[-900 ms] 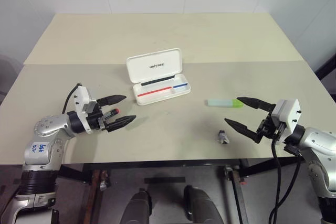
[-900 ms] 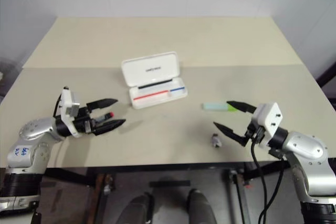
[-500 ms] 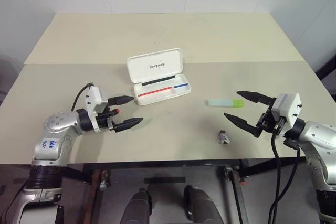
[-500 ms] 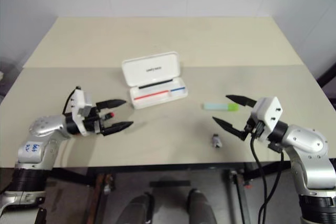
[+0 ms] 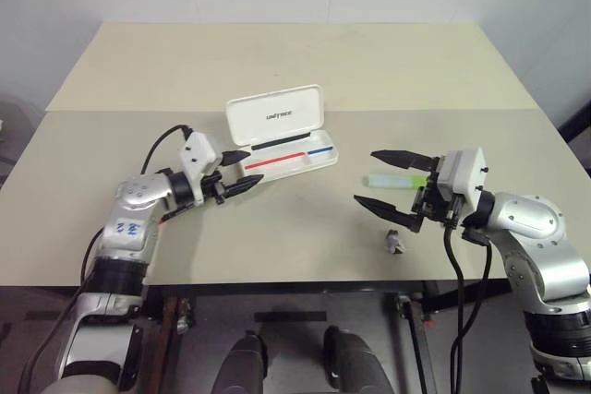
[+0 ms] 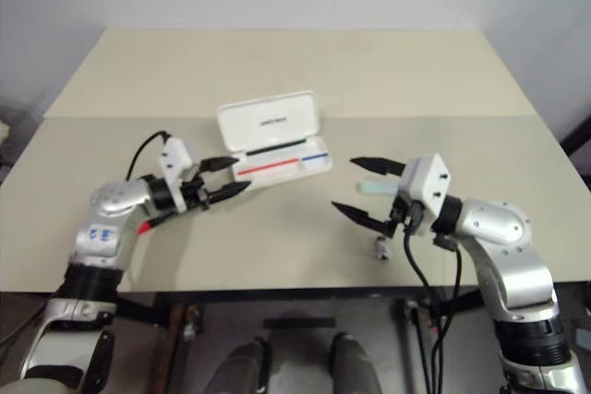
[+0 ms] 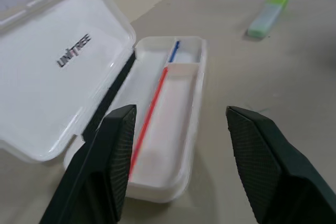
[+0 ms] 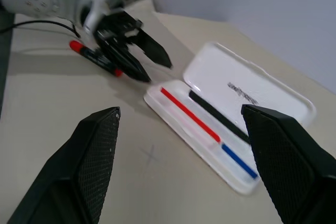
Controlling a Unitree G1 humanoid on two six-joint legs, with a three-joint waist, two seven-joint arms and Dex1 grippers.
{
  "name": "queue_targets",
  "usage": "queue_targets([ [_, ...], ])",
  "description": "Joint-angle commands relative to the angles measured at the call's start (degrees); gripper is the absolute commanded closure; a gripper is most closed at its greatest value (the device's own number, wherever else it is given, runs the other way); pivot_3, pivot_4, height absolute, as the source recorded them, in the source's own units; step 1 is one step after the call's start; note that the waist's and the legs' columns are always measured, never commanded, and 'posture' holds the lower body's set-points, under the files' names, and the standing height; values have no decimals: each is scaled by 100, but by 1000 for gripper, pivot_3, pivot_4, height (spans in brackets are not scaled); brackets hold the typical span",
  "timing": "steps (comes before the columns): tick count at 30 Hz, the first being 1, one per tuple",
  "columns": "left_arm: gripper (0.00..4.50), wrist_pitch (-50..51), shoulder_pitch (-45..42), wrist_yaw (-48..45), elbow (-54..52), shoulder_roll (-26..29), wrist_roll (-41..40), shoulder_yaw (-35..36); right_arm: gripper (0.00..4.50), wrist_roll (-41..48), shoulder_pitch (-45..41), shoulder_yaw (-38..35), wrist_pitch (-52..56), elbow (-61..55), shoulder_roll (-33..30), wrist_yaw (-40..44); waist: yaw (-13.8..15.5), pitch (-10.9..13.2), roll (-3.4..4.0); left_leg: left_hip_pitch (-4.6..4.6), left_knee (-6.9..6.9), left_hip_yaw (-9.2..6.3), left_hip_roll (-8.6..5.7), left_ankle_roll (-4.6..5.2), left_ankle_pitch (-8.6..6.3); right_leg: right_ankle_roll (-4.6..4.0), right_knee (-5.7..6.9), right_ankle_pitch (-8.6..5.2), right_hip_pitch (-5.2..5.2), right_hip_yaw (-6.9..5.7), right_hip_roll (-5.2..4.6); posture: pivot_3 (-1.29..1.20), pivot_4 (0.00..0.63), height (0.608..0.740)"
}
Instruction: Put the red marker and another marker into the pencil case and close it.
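Note:
The white pencil case [image 5: 275,117] lies open on the table, its lid tipped back and a red and blue stripe in its tray. My left gripper [image 5: 247,171] is open and empty, its tips just short of the tray's near left corner. The red marker [image 8: 97,56] lies on the table under that hand and forearm, one red end [image 6: 144,226] showing. The other marker, a mint highlighter with a lime cap [image 5: 395,180], lies to the right of the case. My right gripper [image 5: 367,177] is open above it, pointing left.
A small dark grey lump [image 5: 394,243] lies near the front edge, just below my right gripper. The table [image 5: 305,62] stretches back behind the case. A black cable loops off each wrist.
My left gripper has swung right and forward to the case, passing over the red marker, which stayed put. My right gripper has moved left over the highlighter. Both stayed open.

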Motion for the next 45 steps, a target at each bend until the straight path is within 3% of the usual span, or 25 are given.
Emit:
queue_targets([
  [1,1665,-305,-489,234,457,-108,384,-165,597,55,-39,-11,74,-132,-3,-30,-1,0,0,-2,1,0,-2,1,0,2,-2,1,0,0,-1,0,150,740],
  [14,1665,-622,-1007,-259,1186,-291,962,-831,597,50,124,-46,313,-321,-136,-17,-27,0,0,-1,0,6,1,2,-1,2,8,1,-5,3,3,0,150,740],
  [24,1665,-624,-1434,124,1990,-422,1535,-1050,597,156,524,-282,515,-825,-137,-341,-18,0,0,-2,11,5,-1,2,-1,5,12,2,-3,4,3,0,150,740],
  [38,1665,-76,-2092,-536,2883,-600,1948,-1507,597,205,466,-424,496,-936,-178,-460,-20,0,-1,0,17,4,-2,3,-1,7,14,3,2,5,7,0,150,740],
  [42,2505,-33,-2212,-714,2940,-690,1967,-1553,597,205,469,-517,463,-889,-256,-379,-9,0,-2,0,17,3,-2,3,-1,7,15,2,3,5,7,0,150,740],
  [45,2548,-16,-2207,-787,2920,-727,1963,-1555,597,210,431,-544,453,-867,-280,-361,-5,0,-2,-1,17,1,-2,3,-1,8,14,2,4,5,7,0,150,740],
])
